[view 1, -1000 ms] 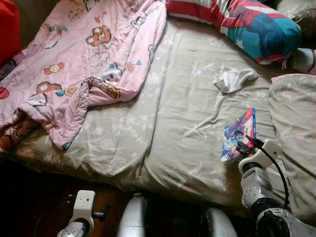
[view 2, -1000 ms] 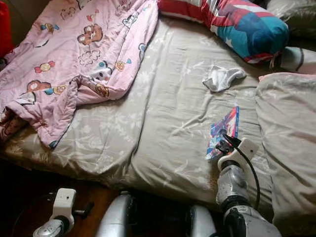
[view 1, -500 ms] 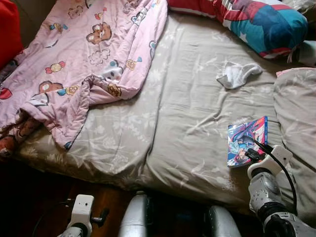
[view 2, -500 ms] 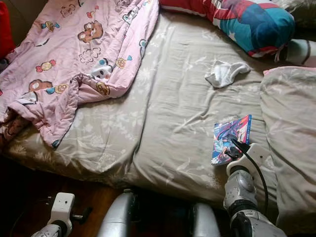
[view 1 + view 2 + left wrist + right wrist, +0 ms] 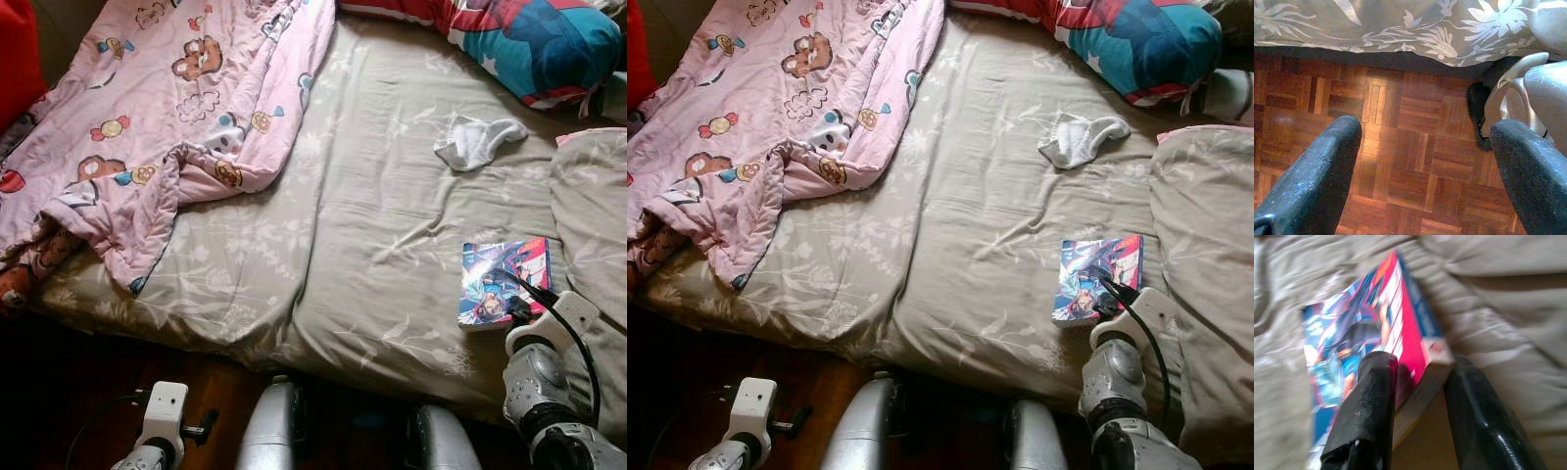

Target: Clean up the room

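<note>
A colourful comic-style book [image 5: 500,279] lies on the beige flowered bed sheet [image 5: 372,225] near the bed's right front. My right gripper [image 5: 514,311] reaches it from the near side, and in the right wrist view its two black fingers [image 5: 1364,406] clamp the book [image 5: 1352,347] at one corner, one on the cover and one under the pages. A crumpled white sock [image 5: 475,140] lies farther back on the sheet. A pink cartoon blanket [image 5: 167,108] is bunched over the bed's left side. My left gripper [image 5: 1425,161] hangs open over the parquet floor.
A red, teal and blue pillow [image 5: 529,39] lies at the back right. A beige pillow [image 5: 593,206] lies along the right edge, beside the book. Something red [image 5: 15,59] stands at the far left. Dark parquet floor [image 5: 1400,147] runs along the bed's front edge.
The book stood tipped on its edge a second ago and now lies flatter on the sheet. My right gripper has shifted right and nearer with it. The left arm stays put.
</note>
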`<state>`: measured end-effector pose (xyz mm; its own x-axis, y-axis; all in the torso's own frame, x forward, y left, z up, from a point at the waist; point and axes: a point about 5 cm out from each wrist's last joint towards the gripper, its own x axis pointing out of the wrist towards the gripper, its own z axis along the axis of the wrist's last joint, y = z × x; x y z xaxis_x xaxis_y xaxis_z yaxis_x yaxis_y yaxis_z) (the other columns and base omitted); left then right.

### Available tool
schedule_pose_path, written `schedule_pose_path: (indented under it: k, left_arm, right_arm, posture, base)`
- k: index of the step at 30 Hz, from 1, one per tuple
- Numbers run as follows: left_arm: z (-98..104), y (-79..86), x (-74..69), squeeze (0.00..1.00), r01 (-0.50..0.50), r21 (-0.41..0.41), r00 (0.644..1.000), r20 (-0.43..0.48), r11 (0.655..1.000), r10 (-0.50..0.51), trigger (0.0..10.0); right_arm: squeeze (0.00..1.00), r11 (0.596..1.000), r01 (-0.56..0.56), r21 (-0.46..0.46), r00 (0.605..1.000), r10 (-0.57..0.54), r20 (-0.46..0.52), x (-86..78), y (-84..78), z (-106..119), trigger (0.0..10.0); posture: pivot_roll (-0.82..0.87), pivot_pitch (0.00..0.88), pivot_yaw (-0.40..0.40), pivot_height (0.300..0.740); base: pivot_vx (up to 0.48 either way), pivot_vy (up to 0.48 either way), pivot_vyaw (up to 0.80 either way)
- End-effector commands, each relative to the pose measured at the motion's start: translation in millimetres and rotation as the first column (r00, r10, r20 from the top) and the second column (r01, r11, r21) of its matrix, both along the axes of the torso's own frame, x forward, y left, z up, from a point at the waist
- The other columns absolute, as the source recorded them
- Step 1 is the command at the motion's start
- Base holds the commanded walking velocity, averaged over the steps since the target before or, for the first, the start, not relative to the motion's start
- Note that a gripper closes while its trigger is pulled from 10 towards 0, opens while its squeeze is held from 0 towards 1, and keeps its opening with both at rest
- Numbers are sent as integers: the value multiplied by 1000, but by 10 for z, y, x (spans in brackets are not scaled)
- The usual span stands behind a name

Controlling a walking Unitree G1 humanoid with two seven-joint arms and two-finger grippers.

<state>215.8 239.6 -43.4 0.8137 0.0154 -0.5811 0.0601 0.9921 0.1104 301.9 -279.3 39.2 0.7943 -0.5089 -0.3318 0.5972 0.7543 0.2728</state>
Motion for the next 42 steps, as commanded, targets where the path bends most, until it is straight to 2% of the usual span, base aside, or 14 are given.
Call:
schedule_pose_path:
  k: [1,11,15,17,18,19,22,24,28,31,32,34,38,42]
  left_arm:
    - [-91,39,-154,0,-1,16,998,-58,1000,2,10000]
    - [-85,35,-133,0,-6,16,998,-58,1000,7,10000]
    - [-83,30,-118,0,-9,16,998,-62,1000,10,10000]
    - [-90,11,-108,0,-14,15,997,-70,1000,15,10000]
    - [-94,-4,-101,0,-16,14,997,-74,1000,17,10000]
    - [-98,-19,-95,0,-18,12,997,-76,1000,19,10000]
    - [-96,-64,-61,0,-23,4,997,-75,1000,23,10000]
    - [-83,-94,-20,0,-28,-2,997,-68,1000,28,10000]
    - [-33,-170,101,0,-39,-21,998,-42,999,38,10000]
    - [-17,-208,143,0,-46,-31,998,-33,998,45,10000]
    - [-21,-220,146,0,-55,-37,998,-36,998,54,10000]
    - [-22,-222,146,0,-57,-38,998,-37,998,56,10000]
    - [-40,-246,143,0,-84,-51,995,-53,995,82,10000]
    - [-49,-242,141,0,-123,-65,991,-65,990,119,10000]
  right_arm:
    - [0,999,37,4,999,-37,-24,-86,-38,-73,10000]
    - [0,997,77,6,997,-77,-4,-120,-42,-86,10000]
    - [0,998,-17,-58,1000,18,16,-69,50,-56,10000]
    - [0,967,-197,-162,979,202,18,-9,292,-56,10000]
    - [0,957,-229,-179,972,235,14,-18,352,-78,10000]
    - [0,953,-237,-188,970,244,11,-32,378,-96,10000]
    - [0,962,-235,-139,971,238,10,-115,427,-199,10000]
    - [0,952,-267,-148,963,270,-4,-162,457,-249,10000]
    - [0,921,-362,-143,932,354,-75,-291,514,-399,10000]
    - [0,913,-387,-127,919,369,-141,-376,512,-498,10000]
    - [0,912,-396,-106,909,372,-190,-449,513,-578,10000]
    - [0,911,-398,-103,906,373,-200,-466,514,-595,10000]
    - [0,908,-416,-51,879,387,-278,-599,547,-735,10000]
    - [0,867,-497,-25,806,451,-384,-747,652,-885,10000]
  posture:
    - [209,350,145,656]
    - [206,335,143,656]
    - [198,320,137,656]
    - [181,297,127,656]
    - [174,282,121,656]
    - [171,276,120,656]
    - [155,243,104,656]
    - [150,228,95,656]
    - [134,201,68,671]
    - [125,186,54,691]
    - [123,180,50,701]
    - [123,180,50,706]
    - [117,142,35,731]
    - [108,127,24,740]
  base:
    - [0,0,0]
    - [0,0,0]
    - [0,0,0]
    - [0,0,0]
    - [0,0,0]
    - [0,0,0]
    - [0,0,0]
    - [0,0,0]
    - [0,0,0]
    - [0,0,0]
    - [0,0,0]
    - [0,0,0]
    - [0,0,0]
    - [0,0,0]
